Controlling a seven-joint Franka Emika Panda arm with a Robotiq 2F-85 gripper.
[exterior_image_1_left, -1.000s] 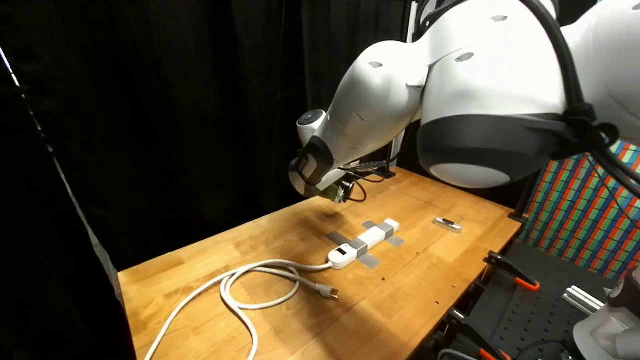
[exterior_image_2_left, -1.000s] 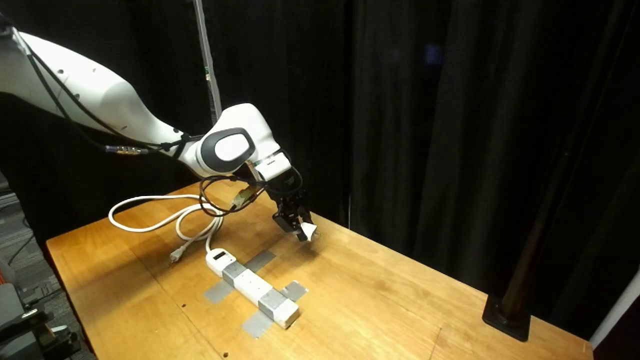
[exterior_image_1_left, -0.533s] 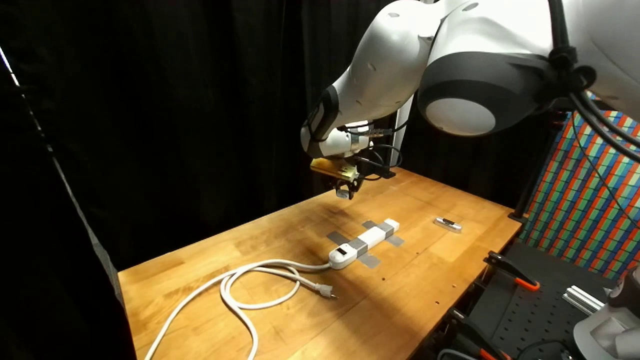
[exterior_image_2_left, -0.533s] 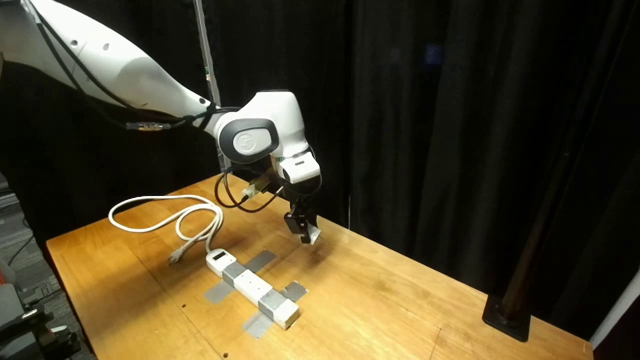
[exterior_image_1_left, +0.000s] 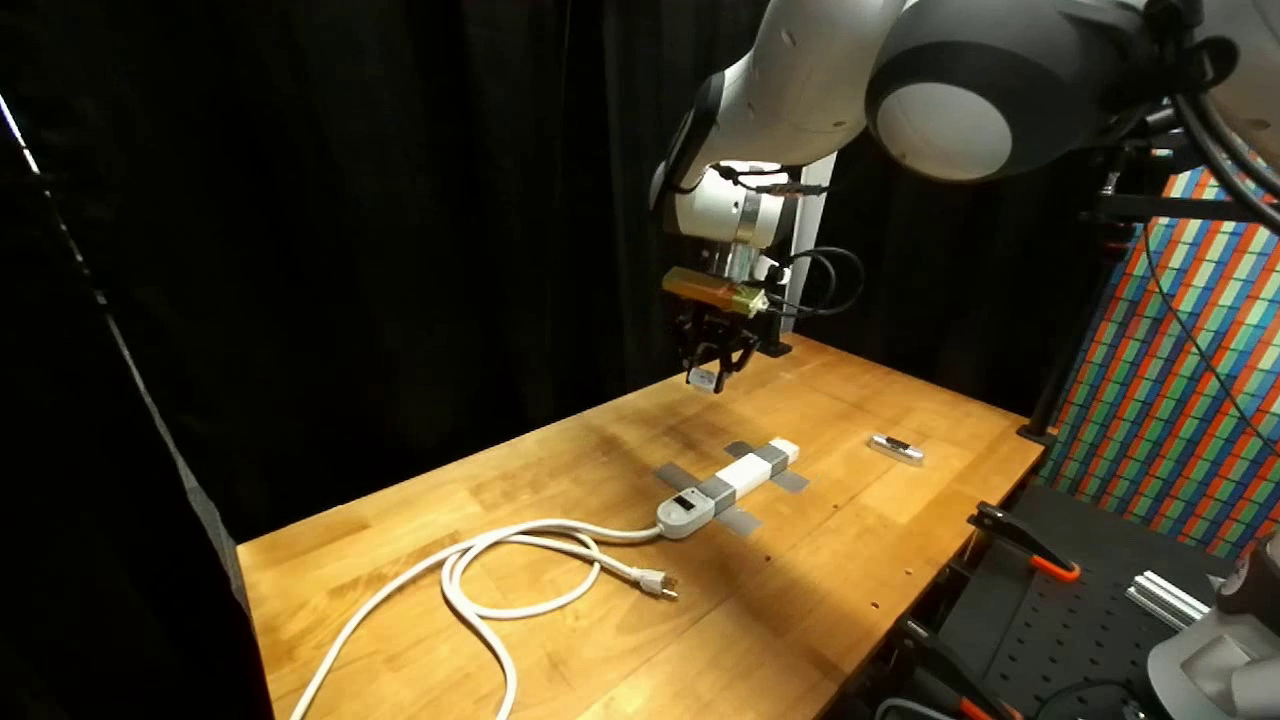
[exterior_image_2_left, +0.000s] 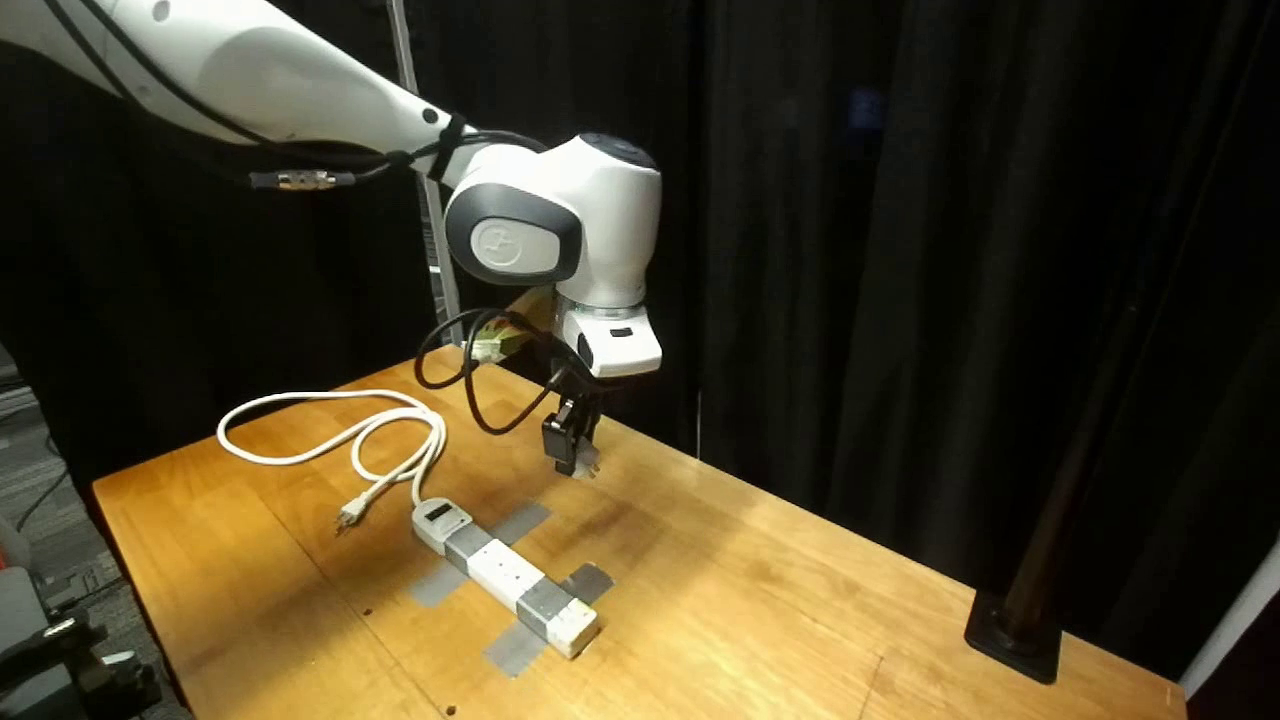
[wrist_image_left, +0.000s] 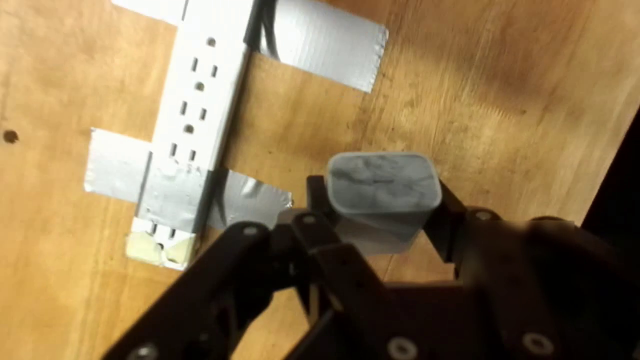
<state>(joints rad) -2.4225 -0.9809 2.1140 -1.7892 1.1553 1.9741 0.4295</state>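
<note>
Plainly, the tool (wrist_image_left: 382, 205) grips a block (wrist_image_left: 385, 182); only an exterior view shows a silver gadget (exterior_image_1_left: 895, 449).

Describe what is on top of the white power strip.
Two bands of gray tape cross the power strip and reach the table. Sockets show between them; yellowish patches mark one end; whatever the tape covers cannot be seen.
</note>
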